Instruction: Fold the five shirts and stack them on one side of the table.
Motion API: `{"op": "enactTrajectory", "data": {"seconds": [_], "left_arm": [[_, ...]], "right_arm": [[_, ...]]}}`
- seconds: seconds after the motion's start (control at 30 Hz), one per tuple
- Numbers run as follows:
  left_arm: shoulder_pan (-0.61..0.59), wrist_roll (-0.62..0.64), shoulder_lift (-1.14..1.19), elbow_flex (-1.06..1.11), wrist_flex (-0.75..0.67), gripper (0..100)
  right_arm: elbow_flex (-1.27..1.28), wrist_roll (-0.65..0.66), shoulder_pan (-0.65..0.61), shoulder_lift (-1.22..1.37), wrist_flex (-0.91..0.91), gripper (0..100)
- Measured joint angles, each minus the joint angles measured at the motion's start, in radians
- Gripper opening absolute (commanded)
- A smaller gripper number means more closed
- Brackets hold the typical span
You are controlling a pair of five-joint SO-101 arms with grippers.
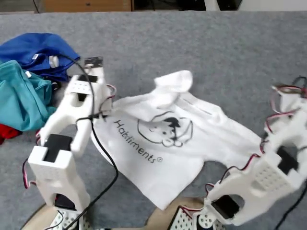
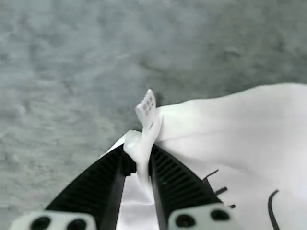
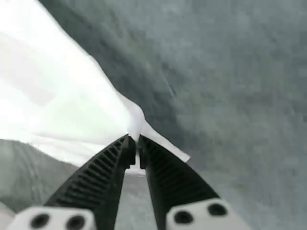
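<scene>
A white shirt [image 1: 163, 143] with a black face print lies spread and rumpled in the middle of the grey table [image 1: 230, 52]. One sleeve is bunched up at its far side. My left gripper [image 2: 139, 160] is shut on a pinch of the white shirt [image 2: 230, 129] next to a small label [image 2: 146, 104]. In the high view the left gripper [image 1: 102, 112] sits at the shirt's left corner. My right gripper [image 3: 134, 140] is shut on an edge of the white shirt [image 3: 53, 96]. Seen from above, the right gripper [image 1: 264, 138] is at the shirt's right end.
A blue shirt [image 1: 38, 50], a teal shirt [image 1: 21, 96] and a bit of a red shirt [image 1: 5, 132] lie heaped at the table's left edge. A black cable [image 1: 103, 153] crosses the left arm. Bare grey table stretches along the far and right sides.
</scene>
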Motion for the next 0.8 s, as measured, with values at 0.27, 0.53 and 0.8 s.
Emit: {"op": "enactTrajectory", "data": {"seconds": [0.27, 0.53, 0.8], "left_arm": [[0.196, -0.011, 0.002, -0.002, 0.051, 2], [0.209, -0.043, 0.002, -0.002, 0.052, 2], [0.155, -0.046, 0.002, 0.0, 0.051, 2]], "right_arm": [[0.0, 0.095, 0.135, -0.192, 0.077, 2.4], [0.0, 0.023, 0.11, -0.37, 0.091, 23.8], [0.0, -0.126, -0.106, -0.414, 0.091, 25.2]]}}
